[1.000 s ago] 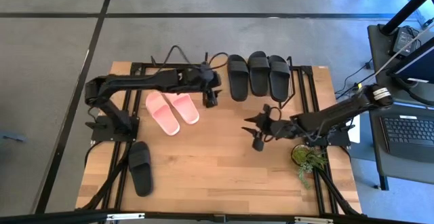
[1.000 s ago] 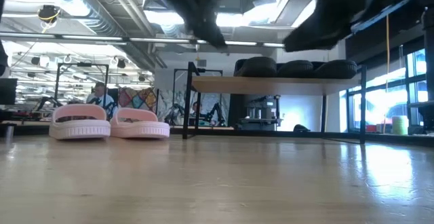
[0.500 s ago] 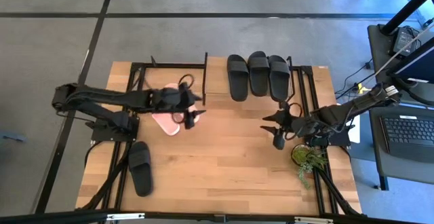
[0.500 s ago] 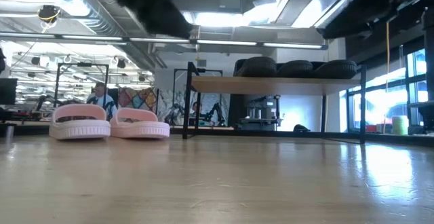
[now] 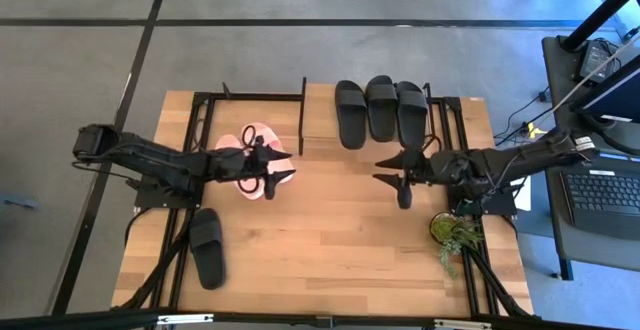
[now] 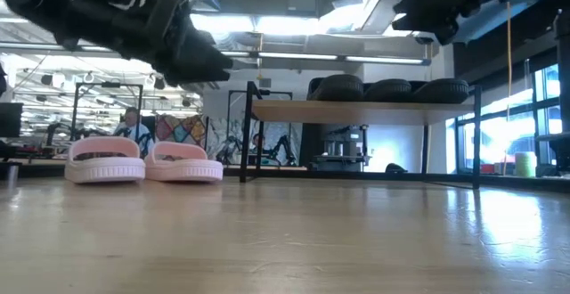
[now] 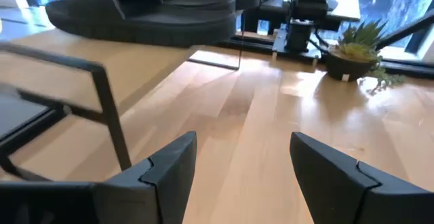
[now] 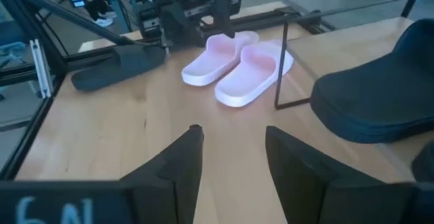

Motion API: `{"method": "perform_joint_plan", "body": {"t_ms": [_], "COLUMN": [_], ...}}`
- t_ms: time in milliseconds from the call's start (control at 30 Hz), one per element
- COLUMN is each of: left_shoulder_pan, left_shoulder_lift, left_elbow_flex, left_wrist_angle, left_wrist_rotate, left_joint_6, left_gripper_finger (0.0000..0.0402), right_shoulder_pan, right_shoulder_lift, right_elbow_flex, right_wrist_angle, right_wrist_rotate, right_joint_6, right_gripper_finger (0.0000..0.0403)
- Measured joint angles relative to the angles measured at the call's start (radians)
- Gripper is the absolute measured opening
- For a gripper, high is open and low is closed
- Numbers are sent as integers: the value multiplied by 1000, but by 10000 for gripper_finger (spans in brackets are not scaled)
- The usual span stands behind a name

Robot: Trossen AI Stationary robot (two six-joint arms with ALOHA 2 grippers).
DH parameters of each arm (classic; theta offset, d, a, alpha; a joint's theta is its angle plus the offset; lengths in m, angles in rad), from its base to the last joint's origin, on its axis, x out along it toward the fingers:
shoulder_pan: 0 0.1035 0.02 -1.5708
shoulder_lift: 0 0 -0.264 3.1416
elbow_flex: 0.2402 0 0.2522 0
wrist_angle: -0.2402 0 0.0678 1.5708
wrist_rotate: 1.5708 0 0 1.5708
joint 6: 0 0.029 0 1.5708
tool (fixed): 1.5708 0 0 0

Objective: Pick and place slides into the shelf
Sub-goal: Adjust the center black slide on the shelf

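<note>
The pink pair of slides [image 5: 238, 146] [image 6: 144, 159] [image 8: 237, 63] lies side by side on its soles on the table, left of the shelf. My left gripper [image 5: 283, 171] [image 7: 244, 163] hangs open well above the pair's right side, pointing toward the table's right. Three black slides [image 5: 380, 108] [image 6: 387, 88] [image 7: 146, 7] sit soles down on the shelf's top board [image 5: 318, 113] [image 6: 365, 111]. A further black slide [image 5: 207, 247] [image 8: 112, 68] lies near the table's near left corner. My right gripper [image 5: 392, 174] [image 8: 234, 149] is open, above the table near the shelf's right end, and points left.
A small potted plant [image 5: 452, 232] [image 7: 352, 47] stands near the right arm's base. The shelf's thin black legs [image 7: 108, 108] [image 8: 279, 64] stand between the pink pair and the space under the board. Bare tabletop [image 5: 330, 240] stretches across the near middle.
My left gripper has drawn back from the shelf's left end toward the table's left and near side, come lower, and now hangs over the pink pair. My right gripper has shifted slightly toward the far edge. No slide has moved.
</note>
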Motion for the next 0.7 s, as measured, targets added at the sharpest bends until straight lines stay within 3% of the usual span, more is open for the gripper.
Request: {"method": "perform_joint_plan", "body": {"t_ms": [100,367,533,700], "left_shoulder_pan": [0,1,1,1], "left_shoulder_lift": [0,0,0,0], "left_elbow_flex": [-33,-39,-39,-39], "left_wrist_angle": [72,69,67,62], "left_wrist_rotate": [-1,-1,-2,-2], "left_joint_6": [-13,-12,-12,-12], "left_gripper_finger": [228,228,228,228], "right_shoulder_pan": [-44,-131,-167,-173], "right_shoulder_lift": [37,140,175,137], "right_elbow_flex": [0,0,0,0], "right_wrist_angle": [59,154,130,98], "right_wrist_rotate": [-30,-127,-121,4], "right_joint_6": [-26,-76,-132,-314], "right_gripper_finger": [161,161,161,161]}}
